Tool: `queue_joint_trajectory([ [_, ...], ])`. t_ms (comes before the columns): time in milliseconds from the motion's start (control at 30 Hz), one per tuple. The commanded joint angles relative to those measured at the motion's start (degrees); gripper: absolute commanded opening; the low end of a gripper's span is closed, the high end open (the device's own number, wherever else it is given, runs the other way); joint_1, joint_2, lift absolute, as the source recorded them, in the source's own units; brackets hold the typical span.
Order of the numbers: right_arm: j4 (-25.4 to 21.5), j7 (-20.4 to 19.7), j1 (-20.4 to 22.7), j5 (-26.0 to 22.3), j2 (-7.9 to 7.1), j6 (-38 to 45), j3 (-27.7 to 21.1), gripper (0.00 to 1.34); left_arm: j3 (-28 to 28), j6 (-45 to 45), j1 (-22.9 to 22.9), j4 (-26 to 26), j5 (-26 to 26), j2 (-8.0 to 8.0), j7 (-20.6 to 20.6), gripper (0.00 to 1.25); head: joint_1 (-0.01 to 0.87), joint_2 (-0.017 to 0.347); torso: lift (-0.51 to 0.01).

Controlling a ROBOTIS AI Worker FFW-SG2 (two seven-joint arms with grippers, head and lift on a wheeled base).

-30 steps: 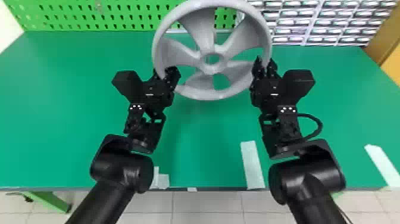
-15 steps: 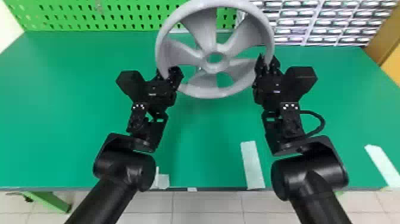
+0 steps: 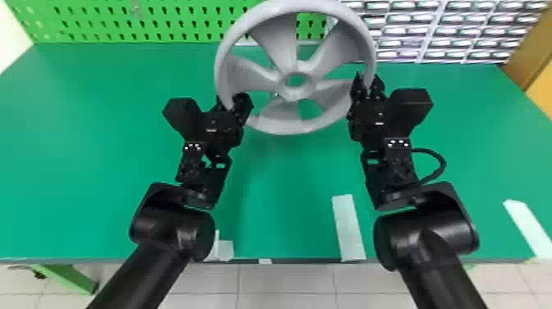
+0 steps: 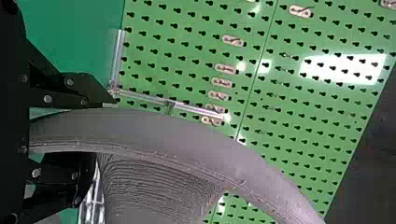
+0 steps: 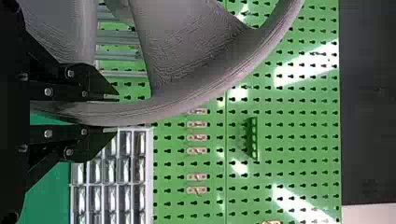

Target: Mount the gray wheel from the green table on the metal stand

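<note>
Carry step: left gripper (image 3: 231,102) pinched wheel (image 3: 269,45) at eight o'clock, right gripper (image 3: 367,80) at three. Stand (image 4: 198,111) was maybe behind; next move needed middle hole (image 3: 295,80) lined up.

Left end effector (image 3: 232,102) and right end effector (image 3: 368,80) well apart, both clamped.

Green pegboard (image 3: 94,19) beside white-framed rack (image 3: 430,41); pale tape strips (image 3: 348,230); tiled floor (image 3: 287,283).

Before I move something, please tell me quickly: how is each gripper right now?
Left gripper: closed on the gray wheel, at the left side of its rim.
Right gripper: closed on the same wheel, at the right side.
</note>
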Motion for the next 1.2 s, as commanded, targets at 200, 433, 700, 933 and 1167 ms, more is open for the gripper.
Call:
queue_joint_trajectory([
  [200, 1.96, -0.25, -1.34, 1.13, 0.26, -0.06, 0.01, 0.00, -0.23, -0.35, -1.35, 2.44, -0.12, -0.08, -0.25, 0.18, 0.867, 0.052, -0.100],
  [433, 3.11, -0.60, -2.04, 1.57, 0.35, 0.03, -0.17, 0.00, -0.76, -1.05, -2.93, 4.82, -0.21, -0.08, -0.86, 0.18, 0.867, 0.052, -0.100],
  [700, 4.07, -0.69, -2.92, 2.18, 0.44, 0.03, -0.35, 0.00, -0.94, -1.49, -3.90, 6.31, -0.30, -0.08, -1.21, 0.18, 0.867, 0.052, -0.100],
  [933, 5.48, -1.04, -3.80, 2.62, 0.61, -0.06, -0.43, 0.00, -0.85, -1.67, -4.96, 7.89, -0.56, -0.26, -1.39, 0.18, 0.867, 0.052, -0.100],
  [1167, 6.80, -1.48, -5.03, 3.41, 0.79, 0.03, -0.17, 0.00, -0.41, -1.76, -5.75, 8.95, -1.00, -0.35, -1.65, 0.18, 0.867, 0.052, -0.100],
])
